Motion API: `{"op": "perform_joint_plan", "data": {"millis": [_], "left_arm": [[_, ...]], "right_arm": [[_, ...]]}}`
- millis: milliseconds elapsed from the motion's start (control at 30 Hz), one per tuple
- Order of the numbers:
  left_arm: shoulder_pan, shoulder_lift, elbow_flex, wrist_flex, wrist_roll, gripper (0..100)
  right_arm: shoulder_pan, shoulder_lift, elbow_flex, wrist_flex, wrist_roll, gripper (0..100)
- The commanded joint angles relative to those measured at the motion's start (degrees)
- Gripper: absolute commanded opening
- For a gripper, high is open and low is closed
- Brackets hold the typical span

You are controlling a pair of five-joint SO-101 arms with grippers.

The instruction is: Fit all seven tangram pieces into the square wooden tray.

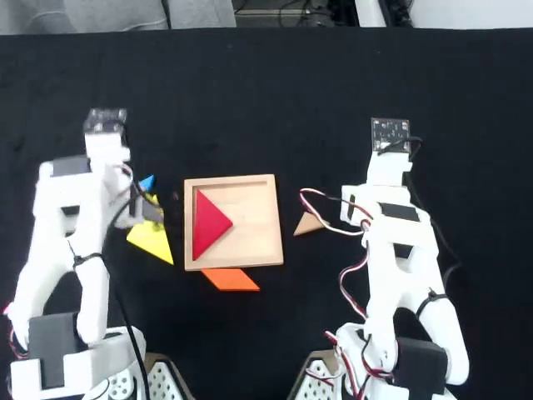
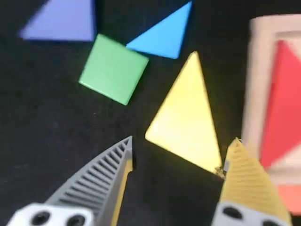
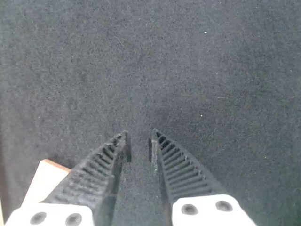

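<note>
The high view looks steeply down over the black table (image 1: 333,83), far edge uppermost. The left wrist view, close above the table, shares the yellow triangle (image 2: 186,117) and wooden tray (image 2: 256,70) with it. The right wrist view shares a corner of the tan triangle (image 3: 44,178).

Black table (image 1: 333,100) with wooden tray (image 1: 231,179) and loose pieces.
Yellow triangle (image 1: 151,239), blue triangle (image 2: 162,35), purple triangle (image 2: 61,22), green square (image 2: 113,69) on one side; tan triangle (image 1: 307,224) opposite; orange parallelogram (image 1: 231,280) just beside the tray.
</note>
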Motion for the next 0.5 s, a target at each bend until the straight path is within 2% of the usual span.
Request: {"op": "perform_joint_plan", "data": {"millis": [0, 133, 367, 467], "left_arm": [[-0.6, -0.1, 9.9, -12.6, 6.1, 33], [-1.0, 0.5, 11.2, -15.2, 10.3, 41], [-0.7, 0.7, 11.2, -15.6, 10.7, 41], [-1.0, 3.1, 10.1, -15.6, 13.2, 39]], "right_arm": [[-0.9, -2.6, -0.2, -1.1, 0.4, 7.5], [-0.9, -2.6, -0.2, -1.1, 0.4, 7.5], [-0.9, -2.6, -0.2, -1.1, 0.4, 7.5], [-0.9, -2.6, -0.2, -1.0, 0.4, 7.5]]}}
